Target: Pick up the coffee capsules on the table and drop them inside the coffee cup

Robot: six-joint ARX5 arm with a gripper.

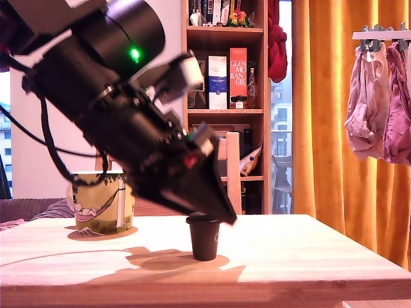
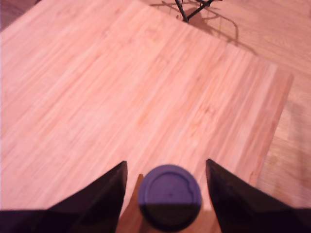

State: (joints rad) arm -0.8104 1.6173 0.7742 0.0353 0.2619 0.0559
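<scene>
A dark brown coffee capsule (image 1: 204, 239) stands upright on the wooden table (image 1: 302, 253), near the middle in the exterior view. My gripper (image 1: 223, 217) slants down over it, tips level with the capsule's rim. In the wrist view the capsule (image 2: 169, 195) shows its round lid between the two black fingers (image 2: 97, 204), with a gap on each side, so the gripper (image 2: 166, 165) is open. The coffee cup (image 1: 103, 202), a yellow-green mug printed with a hammock scene, stands on the table toward the exterior view's left, behind the arm's cables.
A bookshelf (image 1: 225, 70) and a wooden chair (image 1: 234, 173) stand behind the table. Orange curtains (image 1: 334, 115) and hanging clothes (image 1: 382, 102) fill the exterior view's right. The wrist view shows the table's edge (image 2: 274, 126), with floor and black tripod legs (image 2: 187, 9) beyond it.
</scene>
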